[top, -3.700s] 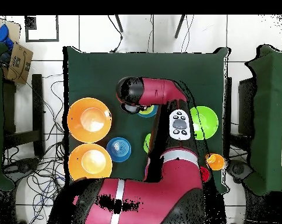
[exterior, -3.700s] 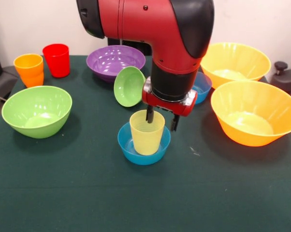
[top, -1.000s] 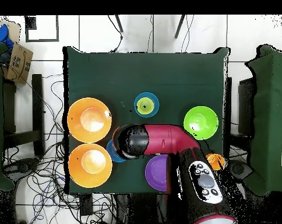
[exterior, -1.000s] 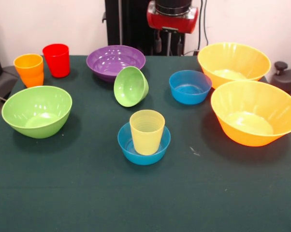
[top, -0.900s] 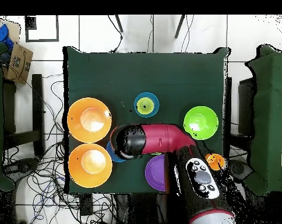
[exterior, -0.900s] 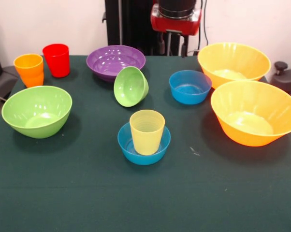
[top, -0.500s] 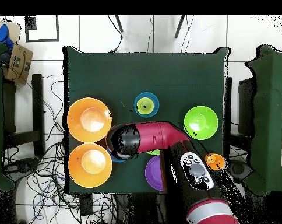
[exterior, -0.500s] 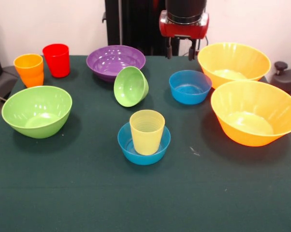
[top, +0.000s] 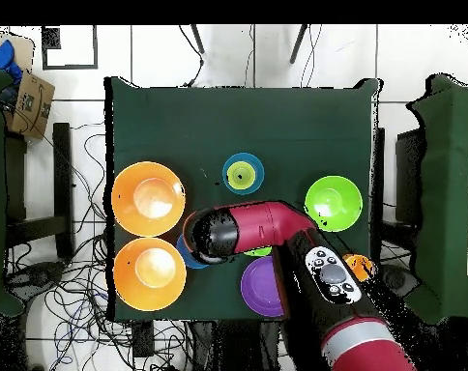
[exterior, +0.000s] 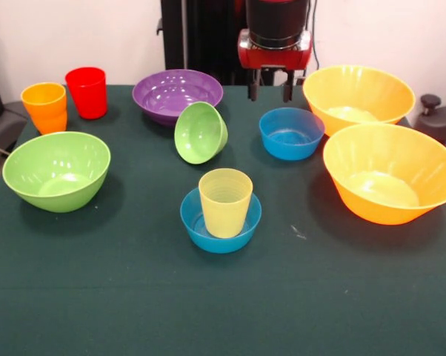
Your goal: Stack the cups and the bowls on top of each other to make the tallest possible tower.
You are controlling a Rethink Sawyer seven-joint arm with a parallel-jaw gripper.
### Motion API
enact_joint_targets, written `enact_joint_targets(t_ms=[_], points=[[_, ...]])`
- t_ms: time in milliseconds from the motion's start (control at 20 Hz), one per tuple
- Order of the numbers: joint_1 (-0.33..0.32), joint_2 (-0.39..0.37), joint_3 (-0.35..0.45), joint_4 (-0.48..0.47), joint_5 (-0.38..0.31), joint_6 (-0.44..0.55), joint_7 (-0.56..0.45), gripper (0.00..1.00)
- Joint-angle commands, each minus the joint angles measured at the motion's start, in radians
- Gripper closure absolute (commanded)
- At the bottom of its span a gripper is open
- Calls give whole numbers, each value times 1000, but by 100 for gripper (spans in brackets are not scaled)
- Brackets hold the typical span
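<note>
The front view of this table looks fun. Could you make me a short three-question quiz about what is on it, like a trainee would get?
1. True or false: the yellow cup stands upright inside a small blue bowl.
2. Which one lies tipped on its side? A) the purple bowl B) the small green bowl C) the large green bowl
3. Fill in: the gripper hangs open above the table, empty, close to the other small ____ bowl.

Key: 1 true; 2 B; 3 blue.
</note>
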Motion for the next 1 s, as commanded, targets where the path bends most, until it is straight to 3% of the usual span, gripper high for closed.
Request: enact_joint_targets(t_ms=[50, 1000], points=[[-29, 58, 94, -40, -114, -40, -183, 0], [-86, 65, 210, -107, -159, 126, -299, 0]])
